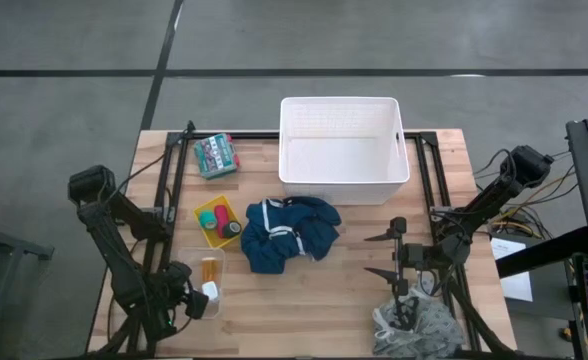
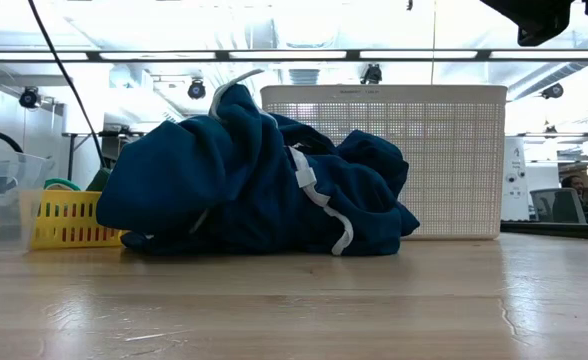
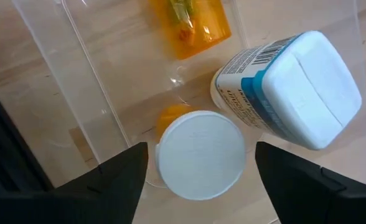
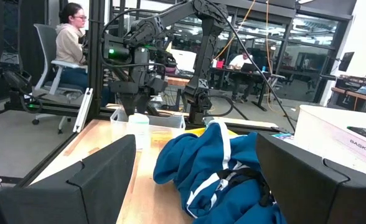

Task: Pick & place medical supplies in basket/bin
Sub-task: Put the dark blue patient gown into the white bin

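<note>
A: While the left gripper [image 3: 195, 177] is being held spread wide over the clear box [image 1: 196, 283], nothing is being gripped; a white-capped bottle [image 3: 200, 152] is standing upright directly between its fingers, cap pointing up at the wrist.

B: Just beyond, a white bottle [image 3: 292, 87] is standing upright beside it, with the orange pill bottle [image 3: 192, 22] lying flat farther on, its long axis running away. Toppling is being risked if either finger clips a cap.

A: The right gripper [image 1: 392, 254] is being kept open, near the blue garment [image 1: 286, 232].
</note>
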